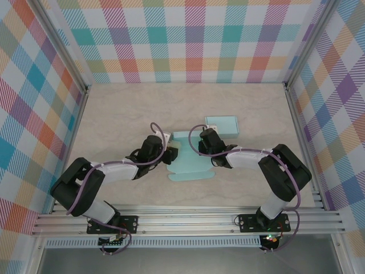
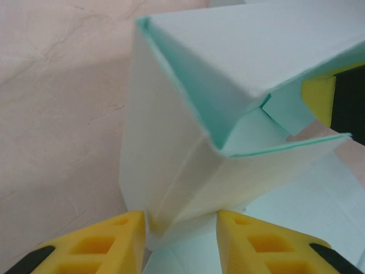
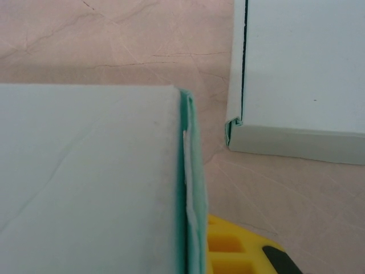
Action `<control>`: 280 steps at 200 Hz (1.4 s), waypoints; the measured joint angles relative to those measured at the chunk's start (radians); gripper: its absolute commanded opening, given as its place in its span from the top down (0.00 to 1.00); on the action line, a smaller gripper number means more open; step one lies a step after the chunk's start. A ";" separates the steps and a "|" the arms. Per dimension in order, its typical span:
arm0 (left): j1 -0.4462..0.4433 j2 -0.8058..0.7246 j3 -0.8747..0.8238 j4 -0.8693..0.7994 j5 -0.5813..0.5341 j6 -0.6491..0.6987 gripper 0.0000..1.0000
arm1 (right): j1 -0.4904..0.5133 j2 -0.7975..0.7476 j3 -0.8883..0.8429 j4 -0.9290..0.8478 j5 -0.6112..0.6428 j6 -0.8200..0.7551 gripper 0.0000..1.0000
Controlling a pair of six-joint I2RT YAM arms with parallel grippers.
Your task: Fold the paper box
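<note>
The paper box (image 1: 191,165), pale teal and only part folded, lies at the middle of the worktop (image 1: 114,114), its flat base panel spread toward the arms and its walls raised along the far and left edges. In the left wrist view one upright wall meets a sloping panel at a corner, with a small tab tucked inside the fold. The left gripper (image 2: 181,242) is at the box's left side, its yellow fingers (image 2: 122,242) set either side of the lower end of that wall with the paper filling the gap between them; whether they actually pinch it I cannot tell. The right gripper (image 3: 193,251) is at the box's far right corner, closed on a doubled wall: one yellow finger (image 3: 234,248) sits just beside the wall's outer face, the other hidden behind the panel. Just beyond and to the right stands a second box (image 1: 221,124) of the same colour, fully folded with its lid down, near the first but apart from it. Checked walls (image 1: 194,40) in pastel colours enclose the worktop on three sides.
</note>
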State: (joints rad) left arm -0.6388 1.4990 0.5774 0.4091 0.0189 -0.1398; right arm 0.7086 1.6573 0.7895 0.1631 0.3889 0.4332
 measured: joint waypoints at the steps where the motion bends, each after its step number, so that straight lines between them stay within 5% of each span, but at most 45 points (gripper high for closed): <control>1: -0.002 0.001 0.000 0.003 -0.003 0.001 0.68 | 0.000 0.000 0.000 0.000 0.000 0.000 1.00; 106: -0.134 0.119 0.034 0.150 -0.481 0.159 0.84 | 0.016 0.000 0.005 0.004 0.004 0.008 1.00; 180: -0.153 0.172 0.079 0.196 -0.682 0.150 1.00 | 0.041 0.013 0.024 0.021 0.015 0.035 1.00; 218: -0.159 0.182 0.123 0.148 -0.847 0.048 1.00 | 0.069 0.030 0.052 0.040 0.011 0.072 1.00; 249: -0.156 0.192 0.216 -0.050 -0.993 -0.164 1.00 | 0.093 0.073 0.095 0.061 0.009 0.122 1.00; 280: -0.121 0.195 0.273 -0.239 -1.027 -0.361 1.00 | 0.111 0.119 0.142 0.064 -0.025 0.160 1.00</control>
State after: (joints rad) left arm -0.7601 1.6936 0.8501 0.1703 -1.0077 -0.5007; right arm 0.8192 1.7763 0.9310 0.2268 0.3637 0.5934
